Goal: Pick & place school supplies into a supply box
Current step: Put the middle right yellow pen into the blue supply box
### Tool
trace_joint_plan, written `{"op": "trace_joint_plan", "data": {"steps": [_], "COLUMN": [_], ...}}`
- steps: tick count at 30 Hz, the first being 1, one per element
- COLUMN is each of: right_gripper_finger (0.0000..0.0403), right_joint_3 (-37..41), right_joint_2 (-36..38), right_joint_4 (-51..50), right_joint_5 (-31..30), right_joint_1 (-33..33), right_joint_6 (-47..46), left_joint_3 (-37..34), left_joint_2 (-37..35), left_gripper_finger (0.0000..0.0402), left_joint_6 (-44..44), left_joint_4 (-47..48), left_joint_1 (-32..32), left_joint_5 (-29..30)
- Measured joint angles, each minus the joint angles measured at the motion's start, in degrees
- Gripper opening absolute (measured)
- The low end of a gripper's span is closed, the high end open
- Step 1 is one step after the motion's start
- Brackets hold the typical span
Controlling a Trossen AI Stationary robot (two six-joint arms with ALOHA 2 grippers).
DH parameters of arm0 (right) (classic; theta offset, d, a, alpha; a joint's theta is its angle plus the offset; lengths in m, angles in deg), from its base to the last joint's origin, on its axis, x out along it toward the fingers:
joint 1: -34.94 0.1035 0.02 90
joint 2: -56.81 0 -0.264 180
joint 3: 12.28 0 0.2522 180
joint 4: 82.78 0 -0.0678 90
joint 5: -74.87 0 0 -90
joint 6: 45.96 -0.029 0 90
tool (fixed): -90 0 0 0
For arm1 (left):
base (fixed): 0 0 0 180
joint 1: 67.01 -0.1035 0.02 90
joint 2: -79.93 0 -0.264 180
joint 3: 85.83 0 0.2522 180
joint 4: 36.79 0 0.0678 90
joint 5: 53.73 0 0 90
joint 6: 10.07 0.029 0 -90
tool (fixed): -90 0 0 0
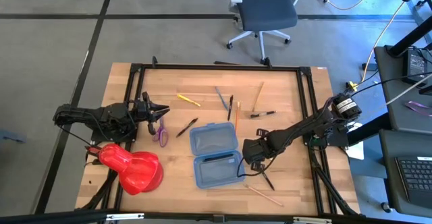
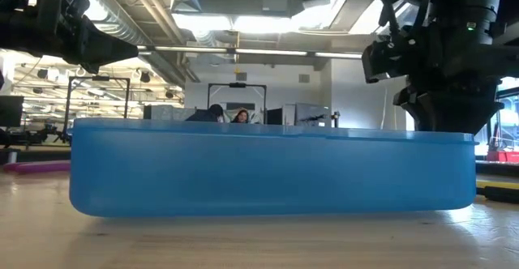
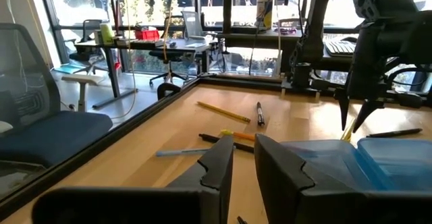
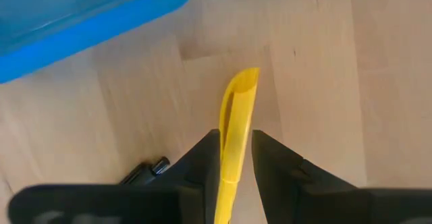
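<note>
On the wooden table [image 1: 169, 177], the right gripper [image 4: 235, 158] is poised open over a yellow pen [image 4: 236, 126] just beside the supply box [image 1: 214, 153], likely for loading; the left gripper [image 3: 243, 160] is standing slightly parted, empty.

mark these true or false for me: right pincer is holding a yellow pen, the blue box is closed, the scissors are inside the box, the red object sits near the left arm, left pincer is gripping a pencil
1. The right pincer holds a yellow pen. False: its fingers are still open over it.
2. The blue supply box is closed. False: it lies open, both halves flat on the table.
3. The purple scissors are inside the box. False: they lie on the table beside the left pincer.
4. The red object sits near the left arm. True.
5. The left pincer grips a pencil. False: nothing shows between its fingers.
</note>
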Motion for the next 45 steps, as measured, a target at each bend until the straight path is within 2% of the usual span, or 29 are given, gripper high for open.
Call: {"op": "trace_joint_plan", "data": {"steps": [6,10,15,20,31,36,45], "right_gripper_finger": [0.0097,0.0130,0.0172,0.0187,0.0188,0.0184,0.0110], "right_joint_3": [0.00,0.00,0.00,0.00,7.05,7.57,7.59], "right_joint_2": [-0.02,-0.02,-0.02,-0.04,0.28,0.22,0.09], "right_joint_4": [0.04,0.32,0.37,0.50,8.99,9.00,9.26], "right_joint_5": [-0.72,-1.43,-7.83,-5.67,-3.62,-3.65,-3.39], "right_joint_1": [0.00,0.00,0.00,0.01,0.02,0.02,0.04], "right_joint_6": [-1.09,-1.27,-1.58,-1.56,-4.85,-5.66,-2.83], "left_joint_3": [0.00,0.00,0.00,0.00,0.00,0.00,0.00], "left_joint_2": [0.00,0.00,0.00,0.00,0.00,0.00,0.00], "left_gripper_finger": [0.0053,0.0052,0.0057,0.0054,0.0053,0.0056,0.0050], "left_joint_6": [0.00,-0.13,-0.08,-0.04,-0.02,-0.04,-0.11], "left_joint_4": [0.00,0.00,0.00,0.00,0.00,0.00,0.00], "left_joint_1": [0.01,-0.01,0.00,-0.01,-0.01,0.00,0.01], "left_joint_5": [-0.05,-0.10,-0.10,-0.10,-0.10,-0.10,-0.10]}}
